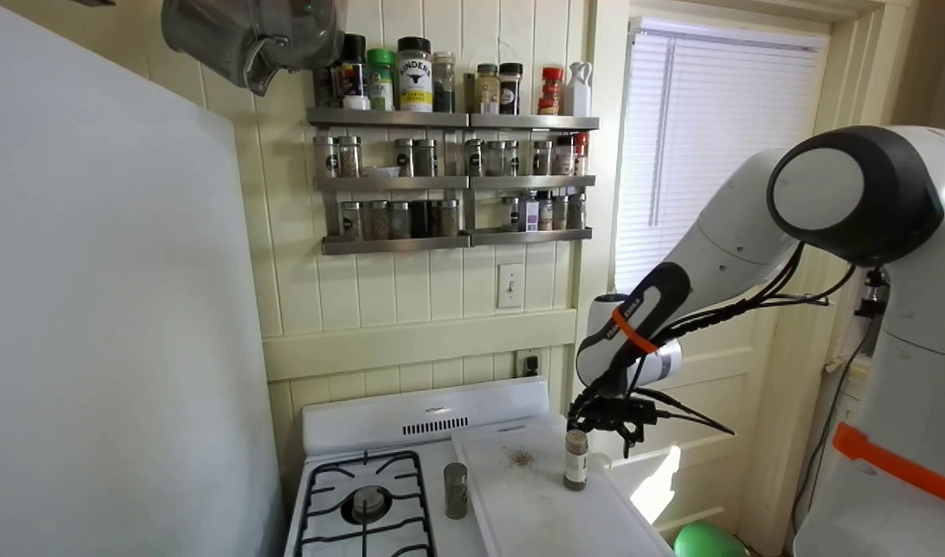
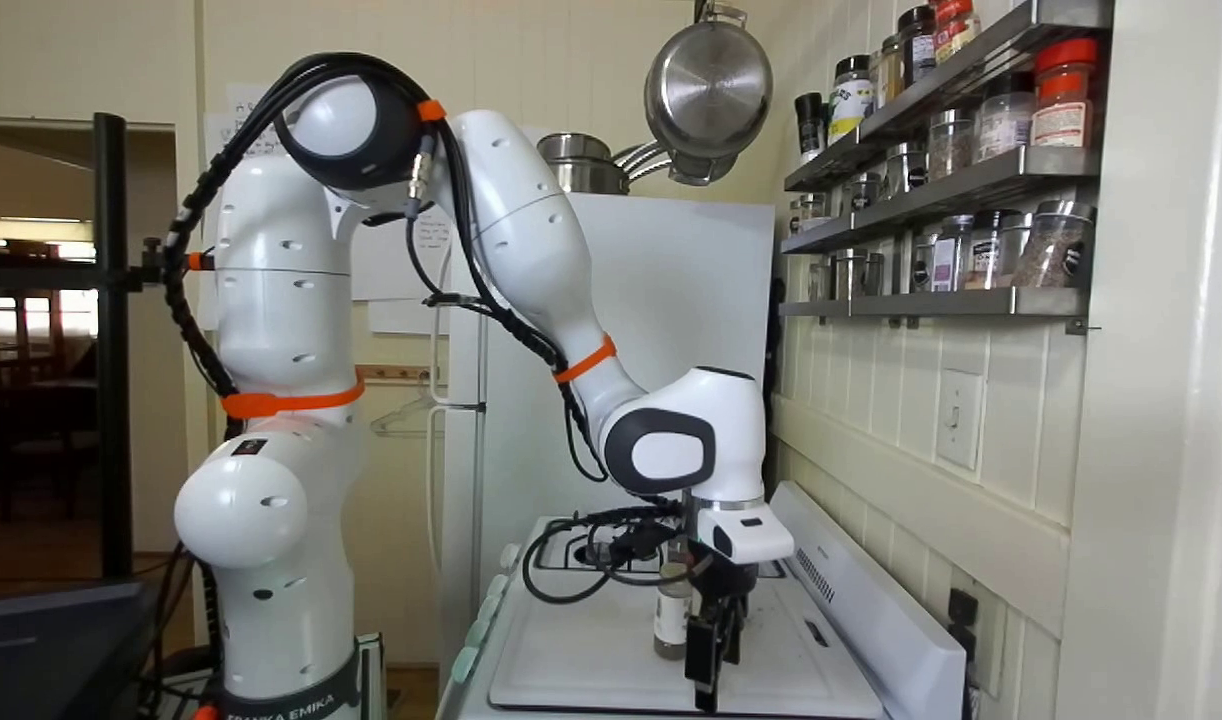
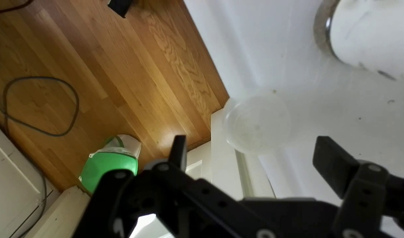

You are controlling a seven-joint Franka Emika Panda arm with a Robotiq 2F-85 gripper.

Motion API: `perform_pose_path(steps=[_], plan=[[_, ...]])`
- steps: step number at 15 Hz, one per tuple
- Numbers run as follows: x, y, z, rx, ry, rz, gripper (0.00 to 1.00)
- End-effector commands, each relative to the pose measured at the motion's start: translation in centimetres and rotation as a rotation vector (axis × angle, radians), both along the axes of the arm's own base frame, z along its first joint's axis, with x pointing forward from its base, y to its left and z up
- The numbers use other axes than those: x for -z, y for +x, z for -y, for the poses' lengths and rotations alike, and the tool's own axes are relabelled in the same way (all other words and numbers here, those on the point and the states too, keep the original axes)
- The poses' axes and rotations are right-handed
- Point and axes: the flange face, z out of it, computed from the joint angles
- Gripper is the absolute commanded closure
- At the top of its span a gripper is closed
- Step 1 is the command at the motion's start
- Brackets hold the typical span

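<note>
**Clear tub (image 3: 259, 123) at edge of white board (image 3: 321, 102)**

Wrist view: my pincer (image 3: 250, 148) spread, holding nothing. Beyond: tub, probably light, flexible, slippery; pinch gently across sides. Right: spice jar (image 3: 367, 33), likely stiff, breakable; I'd hold mid-body.

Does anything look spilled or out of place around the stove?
Yes: a small patch of brown specks lies loose on the white board covering part of the stove, apart from the labelled jar there. It may be spilled seasoning, since stray specks scatter around it.
</note>
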Motion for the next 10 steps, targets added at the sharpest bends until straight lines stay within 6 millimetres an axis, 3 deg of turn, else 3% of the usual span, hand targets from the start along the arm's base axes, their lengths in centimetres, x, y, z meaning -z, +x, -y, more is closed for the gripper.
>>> perform_pose_path(steps=[1,2,4,5,6,7,8,10], plan=[[0.33,0.44,-0.35,0.009,0.020,-0.019,0.14],[0.43,0.58,-0.46,0.004,0.022,-0.018,0.21],[0.73,0.84,-0.74,-0.005,0.033,-0.020,0.47],[0.84,0.95,-0.90,-0.006,0.035,-0.024,0.47],[0.95,1.06,-1.06,-0.009,0.036,-0.026,0.54],[1.01,1.12,-1.09,-0.005,0.037,-0.027,0.70],[0.94,1.21,-1.03,0.001,0.034,-0.024,0.76],[0.80,1.23,-0.92,0.005,0.031,-0.020,0.76]])
